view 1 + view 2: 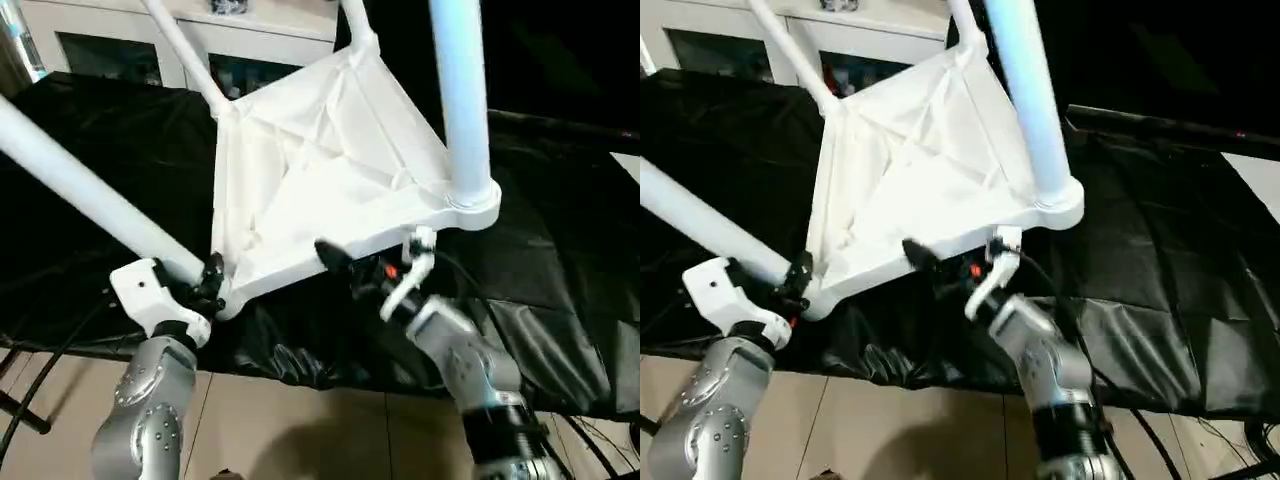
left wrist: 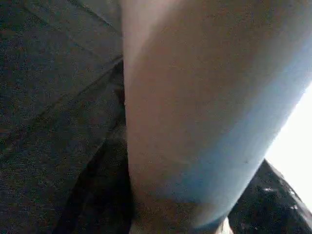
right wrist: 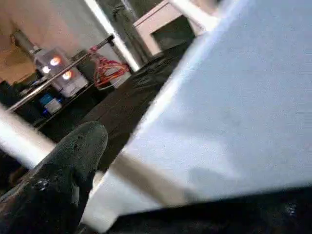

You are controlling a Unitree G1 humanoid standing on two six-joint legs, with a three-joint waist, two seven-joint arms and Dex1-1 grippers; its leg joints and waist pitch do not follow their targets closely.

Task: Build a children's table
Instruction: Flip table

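While the white plastic tabletop (image 1: 330, 170) lies upside down on the black-draped bench (image 1: 560, 250), its ribbed underside faces up and four white tube legs rise from its corner sockets. It sits toward the bench's near edge, with its near rim close to that edge and its near-left corner just over it.

At that near-left corner, the left tool (image 1: 208, 282) is closed around the base of the near-left leg (image 1: 80, 180), just where the leg enters its socket. This leg slants away up and out past the bench's left side. In the left wrist view the leg's (image 2: 195, 112) tube passes close in front of the camera over the black cloth (image 2: 48, 97).

Along the tabletop's near rim, between the two near corners, the right tool (image 1: 365, 262) stands wide apart and holds nothing. One black finger (image 1: 330, 255) reaches just over the rim; whether it touches cannot be told. In the right wrist view a black finger (image 3: 63, 165) sits beside the tabletop's pale edge (image 3: 146, 175).

Nearby, the near-right leg (image 1: 462, 100) stands upright in its round socket (image 1: 470, 205). Two far legs (image 1: 185, 50) rise from the far corners, in front of a white cabinet (image 1: 200, 30) with glass doors beyond the bench's far edge.
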